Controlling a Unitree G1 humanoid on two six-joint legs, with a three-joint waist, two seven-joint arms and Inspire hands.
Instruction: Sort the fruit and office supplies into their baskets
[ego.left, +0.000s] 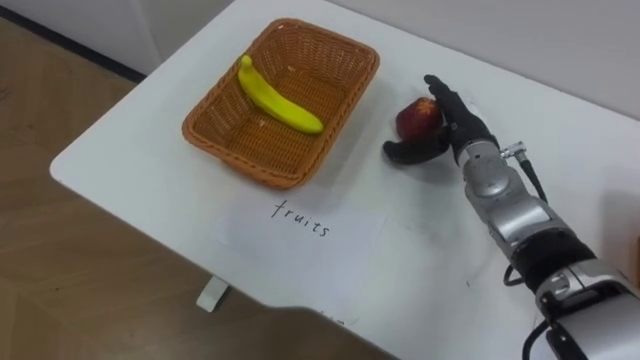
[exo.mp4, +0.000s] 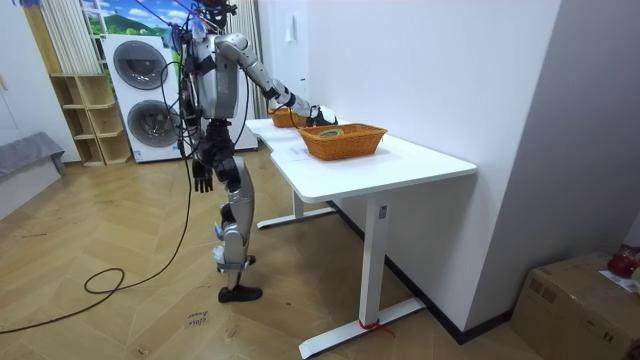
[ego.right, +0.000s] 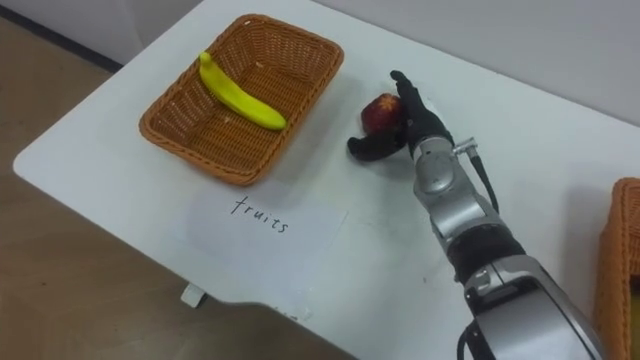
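A red apple (ego.left: 417, 117) lies on the white table (ego.left: 150, 140), just right of the brown wicker fruit basket (ego.left: 240, 160). A yellow banana (ego.left: 280, 100) lies inside that basket. My right hand (ego.left: 458, 135) reaches in from the lower right and is open at the apple. Its straight fingers lie along the apple's right side, and the thumb is spread out in front of it. In the room view my left hand (exo.mp4: 203, 183) hangs idle at my side with relaxed fingers. I stand at the table's long edge.
A sheet of paper (ego.left: 300, 225) with a handwritten label lies in front of the fruit basket. A second wicker basket (ego.right: 620, 260) sits at the table's right end. The table's front edge runs close below the paper. A washing machine (exo.mp4: 140, 95) and shelves stand behind me.
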